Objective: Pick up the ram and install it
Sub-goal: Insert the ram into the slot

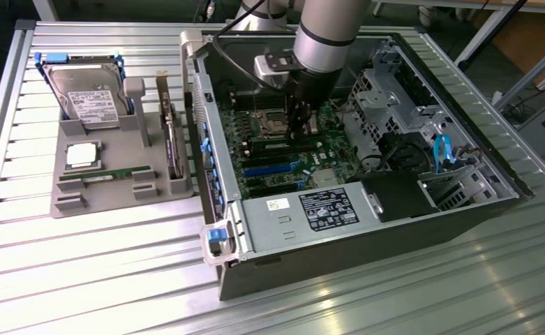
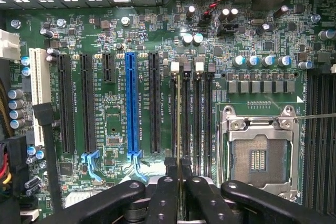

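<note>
The black-fingered tool [image 2: 180, 174] is reaching down inside the open dark-grey computer case [image 1: 366, 237], its fingers nearly closed and pinching the thin green ram stick [image 2: 179, 124] edge-on. The stick is standing upright over the black memory slots [image 2: 197, 124], between the blue expansion slot [image 2: 132, 103] and the empty silver CPU socket [image 2: 258, 150] on the green motherboard [image 2: 113, 124]. Tiny white board lettering is showing but not readable. On the slatted metal surface [image 1: 86, 265], a grey holder tray [image 1: 114, 195] is carrying a second green ram stick [image 1: 114, 172], a square silver CPU chip [image 1: 81, 155] and a labelled grey hard drive with blue rails [image 1: 86, 94].
</note>
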### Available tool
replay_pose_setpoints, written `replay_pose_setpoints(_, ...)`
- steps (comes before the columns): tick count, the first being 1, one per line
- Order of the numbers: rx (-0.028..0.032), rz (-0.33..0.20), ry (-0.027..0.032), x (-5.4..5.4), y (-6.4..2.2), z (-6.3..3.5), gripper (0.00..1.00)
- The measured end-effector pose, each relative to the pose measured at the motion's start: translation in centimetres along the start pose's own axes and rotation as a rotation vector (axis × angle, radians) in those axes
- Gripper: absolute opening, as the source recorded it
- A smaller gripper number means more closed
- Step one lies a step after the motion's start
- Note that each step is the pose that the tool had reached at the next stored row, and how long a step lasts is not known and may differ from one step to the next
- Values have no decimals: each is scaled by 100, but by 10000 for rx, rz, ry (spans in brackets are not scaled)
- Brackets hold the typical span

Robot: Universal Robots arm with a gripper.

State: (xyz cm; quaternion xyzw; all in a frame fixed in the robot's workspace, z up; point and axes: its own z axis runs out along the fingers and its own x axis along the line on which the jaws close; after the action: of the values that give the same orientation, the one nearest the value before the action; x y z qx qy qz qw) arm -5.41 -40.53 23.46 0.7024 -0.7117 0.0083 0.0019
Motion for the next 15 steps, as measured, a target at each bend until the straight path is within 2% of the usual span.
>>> replay_pose_setpoints(4,2,-155,-1,4,0,0,13)
replay_pose_setpoints(15,-9,-73,-2,3,0,27,13)
